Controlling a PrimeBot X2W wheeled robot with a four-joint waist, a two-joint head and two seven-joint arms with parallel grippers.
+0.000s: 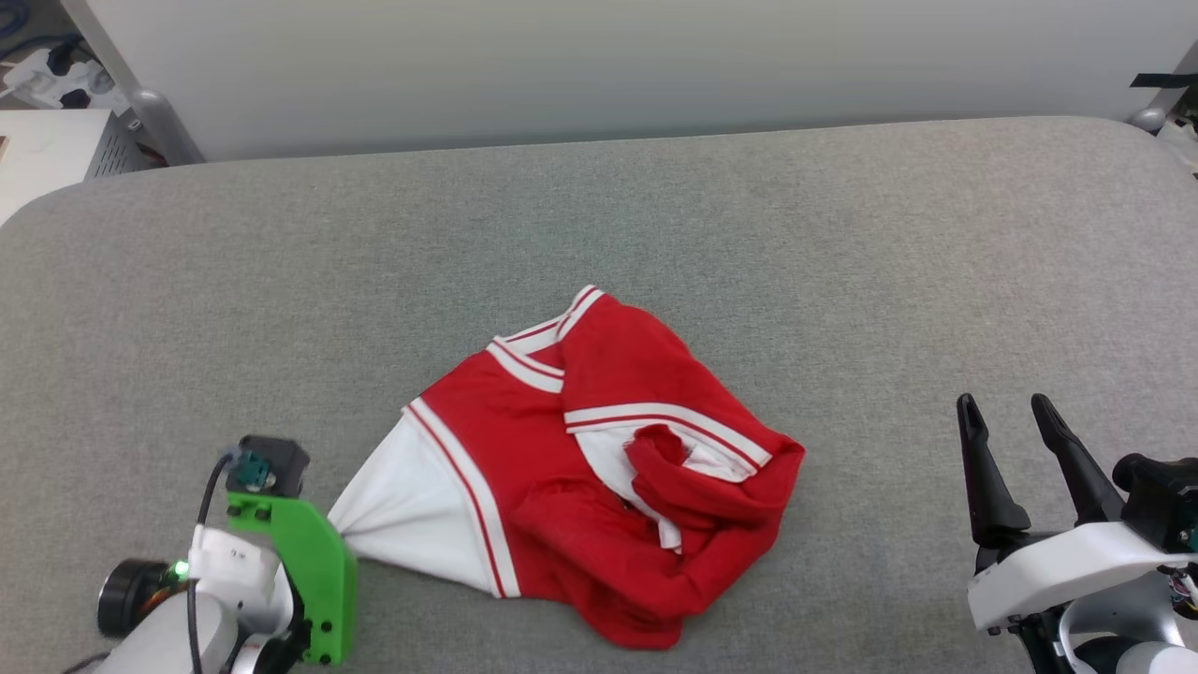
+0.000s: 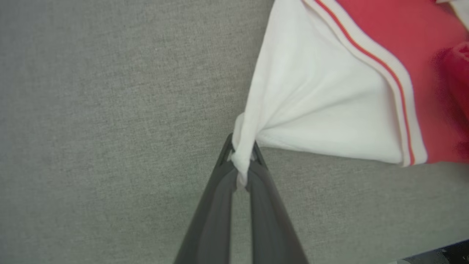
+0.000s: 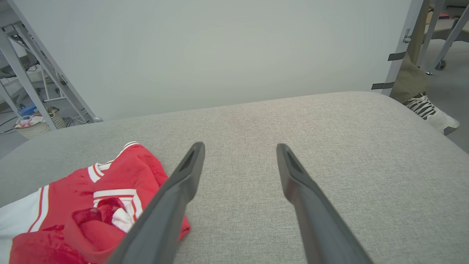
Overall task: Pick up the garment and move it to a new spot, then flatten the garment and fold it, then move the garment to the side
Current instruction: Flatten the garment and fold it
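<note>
The garment (image 1: 599,468) is a red shirt with white sleeves and red-white striped trim, lying crumpled on the grey padded table (image 1: 655,206). One white sleeve (image 1: 412,510) is pulled into a point toward the lower left. My left gripper (image 2: 242,156) is shut on that sleeve's tip, the cloth (image 2: 322,110) bunched between its dark fingers. In the head view its green bracket (image 1: 304,571) hides the fingers. My right gripper (image 1: 1013,417) stands open to the right of the garment, apart from it. The right wrist view has the garment (image 3: 91,205) at lower left, beside the open right gripper (image 3: 240,150).
A pale wall panel (image 1: 599,65) rises behind the table's far edge. A person's shoe (image 3: 427,110) and metal frame legs (image 3: 432,33) stand past the table's right end. A basket (image 3: 34,126) sits on the floor at the far left. Bare grey table surface (image 1: 842,262) surrounds the garment.
</note>
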